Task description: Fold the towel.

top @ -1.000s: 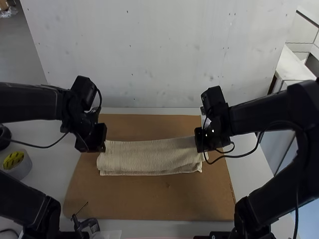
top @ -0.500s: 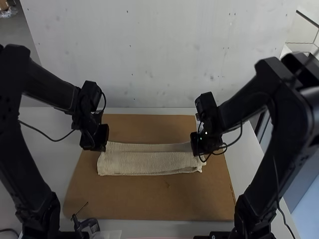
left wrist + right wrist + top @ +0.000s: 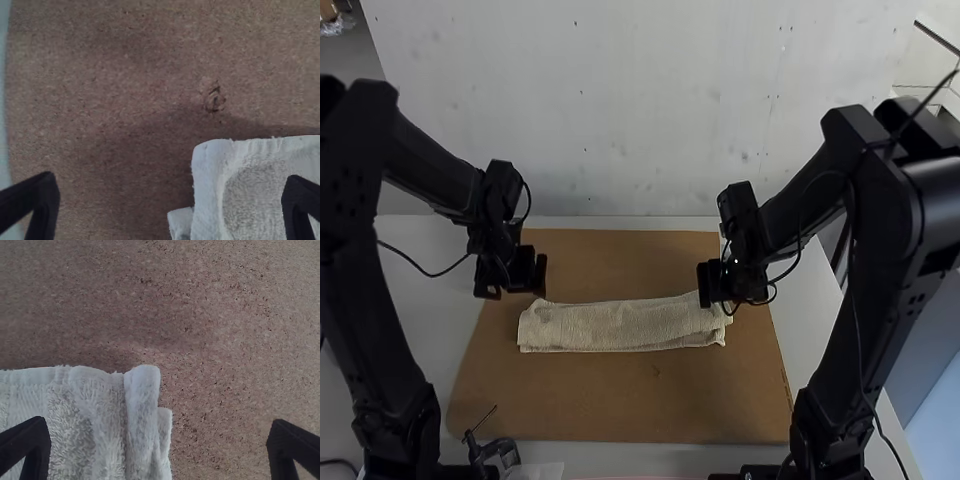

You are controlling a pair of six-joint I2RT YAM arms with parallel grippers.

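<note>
High view: shows the towel [image 3: 620, 326] folded into a long strip on the brown board [image 3: 660, 400], with the left end effector [image 3: 515, 287] and right end effector [image 3: 728, 301] near opposite ends. Wrist views: show both with fingers spread wide.

- High view: from above, facing forward and down over the table [image 3: 430, 330].
- Wrist views: close, facing downward (each shares a towel [image 3: 620, 327] end with the high view).
</note>
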